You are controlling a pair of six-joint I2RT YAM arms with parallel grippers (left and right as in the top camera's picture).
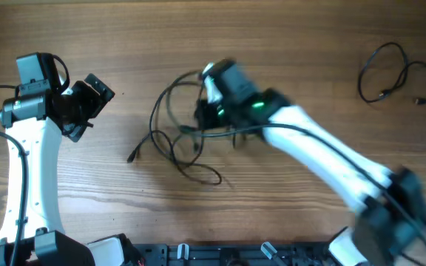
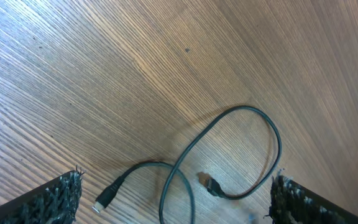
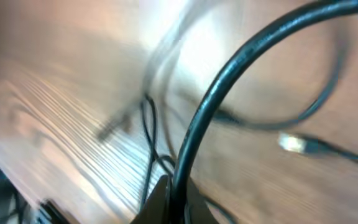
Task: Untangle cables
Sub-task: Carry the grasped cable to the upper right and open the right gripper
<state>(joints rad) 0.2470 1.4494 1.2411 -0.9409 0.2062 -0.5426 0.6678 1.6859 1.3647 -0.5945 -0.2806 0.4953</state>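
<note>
A loose tangle of thin black cables [image 1: 176, 140] lies at the table's middle, with one plug end [image 1: 132, 157] trailing out to its left. My right gripper [image 1: 204, 111] is at the tangle's top right. In the blurred right wrist view it [image 3: 173, 200] is shut on a black cable [image 3: 229, 81] that arcs up from between the fingers, with a silvery plug tip [image 3: 291, 143] beyond. My left gripper [image 1: 93, 102] is open and empty, left of the tangle. In its wrist view the fingers [image 2: 176, 202] frame a looped cable [image 2: 253, 124] with two plug ends lying on the wood.
A separate black cable [image 1: 394, 74] lies in loops at the far right of the wooden table [image 1: 287, 37]. The arm bases and a dark rail [image 1: 220, 255] run along the front edge.
</note>
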